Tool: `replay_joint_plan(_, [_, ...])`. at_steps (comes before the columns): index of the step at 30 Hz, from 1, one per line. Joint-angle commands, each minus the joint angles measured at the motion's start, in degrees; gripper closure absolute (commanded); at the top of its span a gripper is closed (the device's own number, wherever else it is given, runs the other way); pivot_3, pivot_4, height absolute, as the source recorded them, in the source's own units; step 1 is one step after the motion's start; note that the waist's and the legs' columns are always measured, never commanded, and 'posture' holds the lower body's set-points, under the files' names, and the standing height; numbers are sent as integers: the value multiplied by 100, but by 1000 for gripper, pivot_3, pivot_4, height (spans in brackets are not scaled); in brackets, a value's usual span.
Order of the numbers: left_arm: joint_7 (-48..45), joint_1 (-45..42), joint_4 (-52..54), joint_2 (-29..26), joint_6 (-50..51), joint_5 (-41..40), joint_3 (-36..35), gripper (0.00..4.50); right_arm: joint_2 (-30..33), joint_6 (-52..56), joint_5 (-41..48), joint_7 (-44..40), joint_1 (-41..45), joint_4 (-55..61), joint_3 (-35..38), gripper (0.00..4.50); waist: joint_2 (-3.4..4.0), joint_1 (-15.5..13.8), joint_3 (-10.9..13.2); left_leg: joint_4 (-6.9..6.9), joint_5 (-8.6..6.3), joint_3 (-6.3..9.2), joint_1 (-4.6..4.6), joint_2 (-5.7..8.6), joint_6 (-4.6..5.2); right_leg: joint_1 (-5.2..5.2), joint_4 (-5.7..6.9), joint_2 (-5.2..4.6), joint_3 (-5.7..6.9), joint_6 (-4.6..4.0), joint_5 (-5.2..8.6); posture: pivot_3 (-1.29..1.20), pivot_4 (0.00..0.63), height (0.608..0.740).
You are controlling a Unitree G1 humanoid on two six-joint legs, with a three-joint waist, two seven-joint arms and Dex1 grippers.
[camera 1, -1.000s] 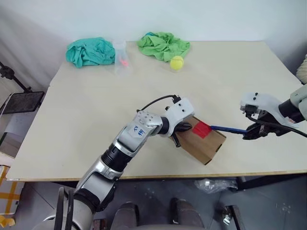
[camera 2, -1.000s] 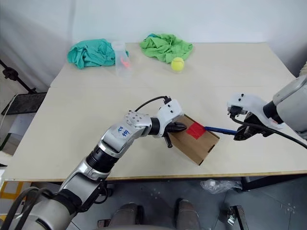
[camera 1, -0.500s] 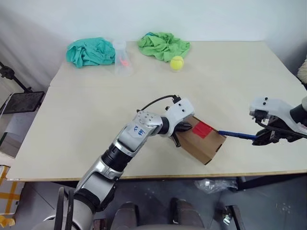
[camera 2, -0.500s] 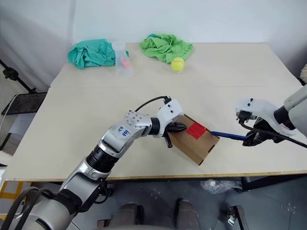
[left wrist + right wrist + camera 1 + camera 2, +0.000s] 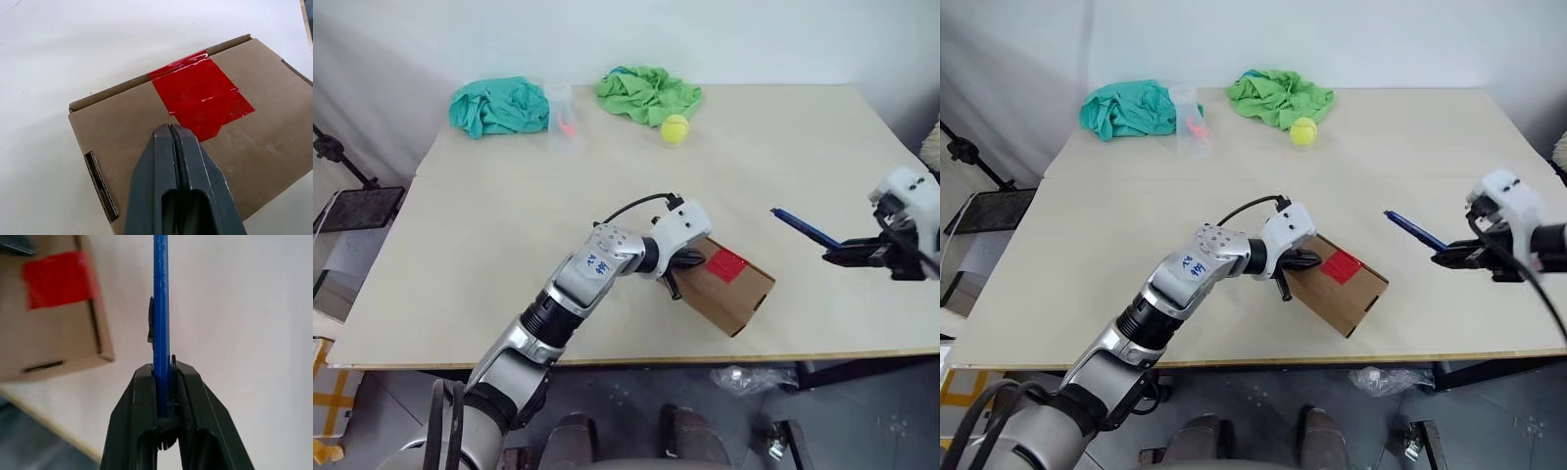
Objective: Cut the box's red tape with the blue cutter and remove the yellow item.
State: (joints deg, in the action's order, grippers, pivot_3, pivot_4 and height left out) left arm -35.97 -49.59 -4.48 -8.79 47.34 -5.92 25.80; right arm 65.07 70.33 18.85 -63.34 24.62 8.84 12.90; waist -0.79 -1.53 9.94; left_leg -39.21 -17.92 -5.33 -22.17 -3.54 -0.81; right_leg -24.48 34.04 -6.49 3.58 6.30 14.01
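The brown box (image 5: 736, 294) lies near the table's front edge with the red tape (image 5: 726, 263) on its top face. My left gripper (image 5: 170, 128) is shut and empty, and its tips rest on the box (image 5: 122, 127) just beside the wrinkled red tape (image 5: 200, 93). My right gripper (image 5: 842, 258) hangs to the right of the box, shut on the blue cutter (image 5: 803, 228). The cutter (image 5: 161, 298) points to the back left, past the box, with its tip in the air and clear of the tape. The yellow item is hidden.
At the back of the table (image 5: 509, 215) lie a teal cloth (image 5: 499, 105), a clear plastic cup (image 5: 560, 117), a green cloth (image 5: 646, 91) and a tennis ball (image 5: 674, 128). The table's right edge runs close to my right gripper.
My right gripper has swung right and away from the box, taking the cutter's tip off the tape and rolling so the cutter angles upward. The left gripper and the box have stayed put.
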Motion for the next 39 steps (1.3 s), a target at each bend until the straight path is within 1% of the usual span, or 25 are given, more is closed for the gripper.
replay_joint_plan(1, [-62, 18, -349, -40, 83, 140, 116, 4482, -583, -921, -426, 1060, -647, -285, 542, 4344, -2, -7, 1, 0, 1, 2, 1, 2, 2, 3, 0, 1, 0, 1, 0, 0, 150, 740])
replay_joint_plan(2, [-86, -2, -357, -50, 82, 139, 107, 4482, -849, -1144, -491, 1381, -725, -454, 628, 4344, -2, 1, 1, 0, 1, 3, 2, 1, 2, 4, -1, 1, -1, 1, -1, 0, 150, 740])
replay_joint_plan(4, [-134, -38, -360, -82, 73, 147, 103, 4482, -1276, -1236, -523, 1877, -684, -849, 751, 4344, 0, 12, 0, -1, 3, -1, 2, 5, 5, 4, -3, -1, -5, 6, -5, 0, 150, 740])
replay_joint_plan(9, [-203, -67, -219, -183, 157, 114, 20, 4482, -1652, -1524, -482, 2293, -783, -1288, 760, 4344, 25, 20, -1, -1, 9, -3, 2, 9, 14, 2, -5, -1, -10, 6, -12, 0, 150, 740])
replay_joint_plan(11, [-192, -159, -173, -203, 227, 52, -144, 4500, -1850, -1642, -461, 2588, -688, -1694, 901, 3592, 22, 26, 1, 0, 9, 0, 3, 6, 14, 3, -4, 4, -9, 6, -12, 0, 150, 740])
replay_joint_plan(12, [-182, -209, -171, -218, 261, 35, -221, 4500, -1871, -1743, -458, 2643, -690, -1768, 938, 3338, 22, 30, 1, 0, 9, 0, 1, 7, 14, 2, -4, 3, -9, 6, -12, 0, 150, 740])
replay_joint_plan(14, [-177, -308, -196, -236, 281, 13, -352, 4500, -1839, -1852, -407, 2651, -678, -1818, 999, 2648, 22, 44, 0, 0, 9, -3, 2, 7, 14, 2, -5, 3, -12, 7, -13, 0, 150, 740])
replay_joint_plan(20, [-180, -513, -141, -250, 400, -140, -729, 4500, -1731, -2232, -419, 2791, -858, -1553, 1092, 561, 23, 49, 1, 3, 9, -2, -2, 7, 15, -2, -5, 4, -12, 7, -13, 0, 150, 740])
replay_joint_plan(21, [-172, -556, -126, -244, 430, -180, -817, 4500, -1724, -2339, -390, 2797, -894, -1424, 1157, 239, 24, 47, 3, 3, 9, -2, -4, 7, 14, -3, -6, 3, -12, 8, -14, 0, 150, 740])
replay_joint_plan(22, [-168, -580, -114, -242, 447, -201, -867, 4500, -1720, -2407, -359, 2795, -922, -1335, 1197, 32, 26, 42, 4, 3, 9, -2, -8, 8, 15, -6, -7, 3, -12, 9, -14, 0, 150, 740])
replay_joint_plan(27, [-354, -694, 93, -564, 730, -406, -1209, 4500, -1612, -2707, -334, 2879, -1151, -409, 1536, 32, 34, 35, 9, 7, 9, -3, -15, 7, 14, -15, -11, 5, -12, 10, -15, 0, 150, 740])
replay_joint_plan(31, [-737, -531, 383, -1225, 1062, -575, -1204, 4500, -1479, -2253, -5, 2758, -1034, 219, 1603, 32, 36, 56, 11, 12, 9, -4, -13, 6, 13, -15, -13, 7, -12, 10, -14, 0, 150, 740])
replay_joint_plan(34, [-1024, -223, 582, -1673, 1175, -672, -1021, 4500, -1303, -1875, 169, 2616, -886, 491, 1207, 648, 37, 78, 10, 12, 9, -4, -12, 5, 13, -14, -13, 7, -12, 10, -14, 0, 150, 740])
replay_joint_plan(37, [-1352, 158, 1017, -1981, 1448, -887, -753, 4500, -1300, -1846, 223, 2508, -565, 569, 654, 1675, 35, 104, 12, 12, 9, -3, -12, 3, 14, -14, -13, 7, -12, 8, -13, 0, 150, 740])
replay_joint_plan(38, [-1428, 276, 1190, -2048, 1534, -963, -670, 4500, -1316, -1838, 192, 2513, -445, 537, 460, 2081, 35, 110, 12, 12, 9, -3, -14, 4, 14, -15, -13, 6, -13, 8, -13, 0, 150, 740])
replay_joint_plan(39, [-1469, 397, 1370, -2060, 1653, -1063, -607, 4500, -1360, -1872, 134, 2508, -296, 419, 228, 2356, 32, 116, 16, 12, 9, -3, -14, 4, 14, -15, -14, 6, -13, 8, -13, 0, 150, 740])
